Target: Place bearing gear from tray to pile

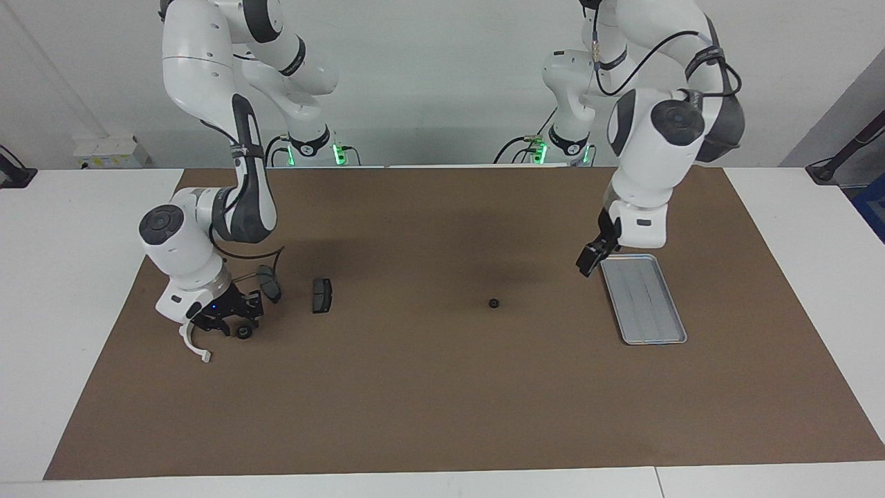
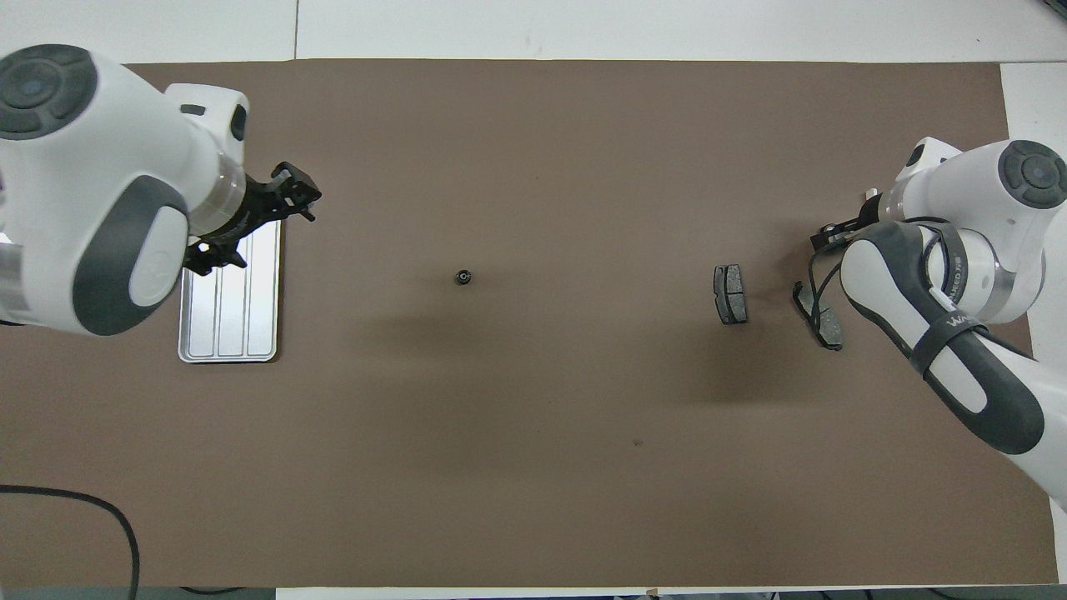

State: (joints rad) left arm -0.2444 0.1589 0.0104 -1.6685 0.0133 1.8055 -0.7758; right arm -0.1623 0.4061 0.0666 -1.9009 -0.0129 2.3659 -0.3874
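Note:
The bearing gear (image 1: pixel 494 303) (image 2: pixel 463 277), a small black round part, lies alone on the brown mat between the tray and the pile. The silver tray (image 1: pixel 653 325) (image 2: pixel 229 325) has nothing on it. My left gripper (image 1: pixel 588 266) (image 2: pixel 267 229) hangs open and holds nothing, over the tray's end farther from the robots. The pile is a white half-ring (image 1: pixel 193 344) and two dark brake pads (image 1: pixel 322 295) (image 1: pixel 268 282) (image 2: pixel 730 293) (image 2: pixel 821 321). My right gripper (image 1: pixel 225 319) is low at the pile, beside the half-ring. A second small black round part (image 1: pixel 243 332) sits at its tips.
The brown mat (image 1: pixel 442 401) covers most of the white table. Black cables hang from the right arm's wrist (image 2: pixel 821 271) over one brake pad. The right arm's body hides the half-ring in the overhead view.

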